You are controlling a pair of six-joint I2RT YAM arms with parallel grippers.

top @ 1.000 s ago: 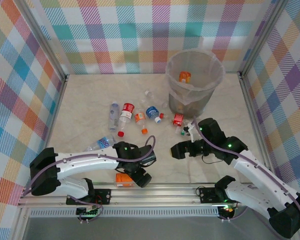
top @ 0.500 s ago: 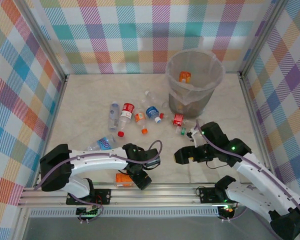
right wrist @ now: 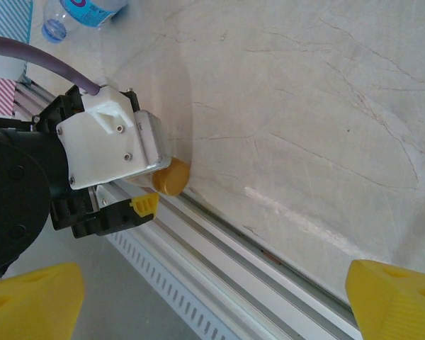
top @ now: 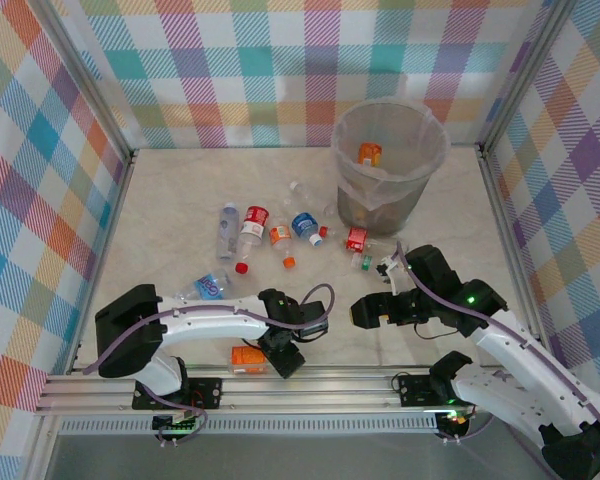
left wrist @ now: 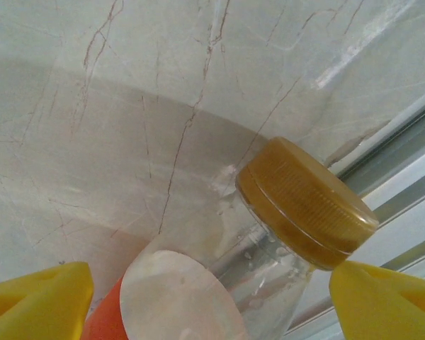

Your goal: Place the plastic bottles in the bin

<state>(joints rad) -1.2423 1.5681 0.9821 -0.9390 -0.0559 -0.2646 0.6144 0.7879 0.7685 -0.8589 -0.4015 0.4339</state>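
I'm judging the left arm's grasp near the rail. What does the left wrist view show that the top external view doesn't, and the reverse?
Left wrist: an amber cap and clear neck lying between the widely spread yellow fingertips. Top external: the bin, loose bottles on the table, and the right gripper. Both: the orange-labelled bottle at the left gripper, by the rail.

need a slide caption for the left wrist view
Left gripper open, one finger on either side of an amber-capped bottle lying on the marble table beside the metal rail.
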